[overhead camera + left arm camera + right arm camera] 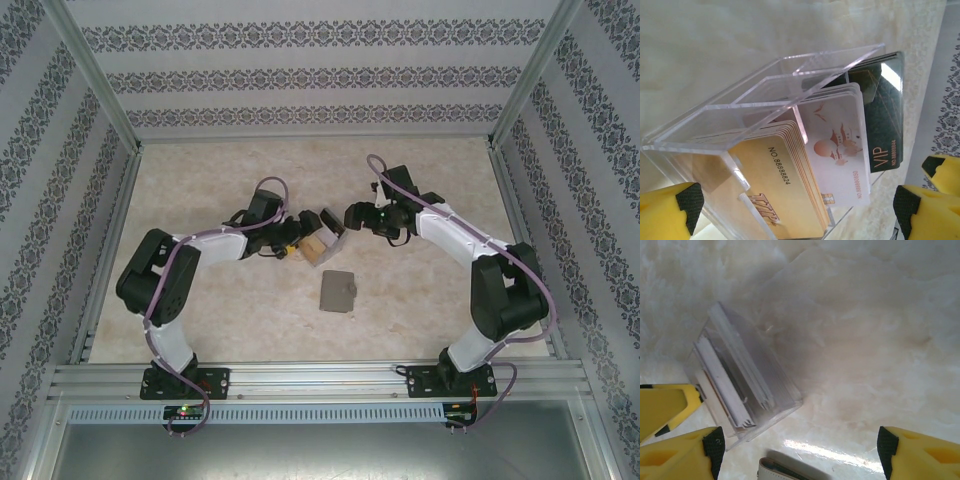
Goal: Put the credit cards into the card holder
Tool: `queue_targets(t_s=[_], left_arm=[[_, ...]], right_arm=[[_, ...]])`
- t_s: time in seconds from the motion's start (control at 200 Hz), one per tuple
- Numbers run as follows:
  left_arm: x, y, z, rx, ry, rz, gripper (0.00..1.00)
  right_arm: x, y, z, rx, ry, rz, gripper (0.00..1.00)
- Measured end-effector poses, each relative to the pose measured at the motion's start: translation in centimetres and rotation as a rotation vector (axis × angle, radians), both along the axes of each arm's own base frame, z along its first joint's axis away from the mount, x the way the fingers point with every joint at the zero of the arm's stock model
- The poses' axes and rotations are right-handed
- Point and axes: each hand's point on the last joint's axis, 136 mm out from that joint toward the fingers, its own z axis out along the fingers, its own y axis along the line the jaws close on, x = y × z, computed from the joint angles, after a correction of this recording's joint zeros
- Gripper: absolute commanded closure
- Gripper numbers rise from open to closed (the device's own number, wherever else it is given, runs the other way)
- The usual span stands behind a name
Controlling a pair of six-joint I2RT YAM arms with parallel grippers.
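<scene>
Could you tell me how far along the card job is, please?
Done: nothing; the cards sit in the clear box, and the card holder lies apart. In hand: the left gripper and right gripper, both open, flank the box. Left: moving every card over.

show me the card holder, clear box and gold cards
card holder (338,292), top view, its flat middle
clear box (740,115), left wrist view, top wall
gold cards (785,190), left wrist view, front face
</scene>
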Motion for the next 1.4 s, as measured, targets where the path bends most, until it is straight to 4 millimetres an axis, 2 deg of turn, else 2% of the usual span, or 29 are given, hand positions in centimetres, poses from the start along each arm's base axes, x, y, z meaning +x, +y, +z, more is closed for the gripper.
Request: queue_targets(t_s=[0.245, 0.355, 0.405, 0.45, 0.525, 0.625, 0.714, 0.814, 0.924, 1.104, 1.399], left_arm=[[2.2, -4.9, 0.8, -0.055, -0.038, -0.079, 0.02], [3.0, -6.0, 0.8, -0.077, -0.038, -0.097, 0.05], [3.0, -6.1, 0.7, -0.077, -0.036, -0.096, 0.05], [3.0, -6.0, 0.7, -0.074, -0.038, -0.093, 0.05], [2.8, -5.1, 0.8, -0.045, -0.046, -0.063, 0.04], [1.4, -2.7, 1.1, 0.033, -0.058, -0.005, 0.04], [0.1, -0.3, 2.6, 0.097, -0.099, 0.042, 0.03], [-0.9, 1.7, 4.5, 0.14, -0.161, 0.09, 0.02], [-1.8, 3.6, 5.3, 0.179, -0.204, 0.136, 0.01], [-3.3, 5.8, 4.0, 0.244, -0.2, 0.179, 0.01], [-3.8, 6.0, 3.6, 0.268, -0.204, 0.153, 0.01]], right_arm=[[-0.8, -1.8, 0.0, -0.011, 0.002, -0.019, 0.23], [-1.2, -2.4, 0.4, -0.035, -0.008, -0.012, 0.3], [-1.3, -2.6, 0.6, -0.044, -0.016, -0.008, 0.37], [-1.4, -2.7, 0.8, -0.052, -0.023, -0.001, 0.38], [-1.4, -2.7, 1.1, -0.069, -0.033, 0.018, 0.44], [-1.0, -2.1, 2.0, -0.098, -0.051, 0.058, 0.48], [-0.1, -0.1, 2.9, -0.137, -0.085, 0.125, 0.51], [0.8, 2.5, 3.1, -0.2, -0.109, 0.204, 0.52], [1.8, 4.6, 1.8, -0.3, -0.11, 0.264, 0.55], [2.4, 5.6, -1.0, -0.422, -0.066, 0.306, 0.58], [2.5, 5.8, -3.6, -0.538, -0.028, 0.337, 0.6]])
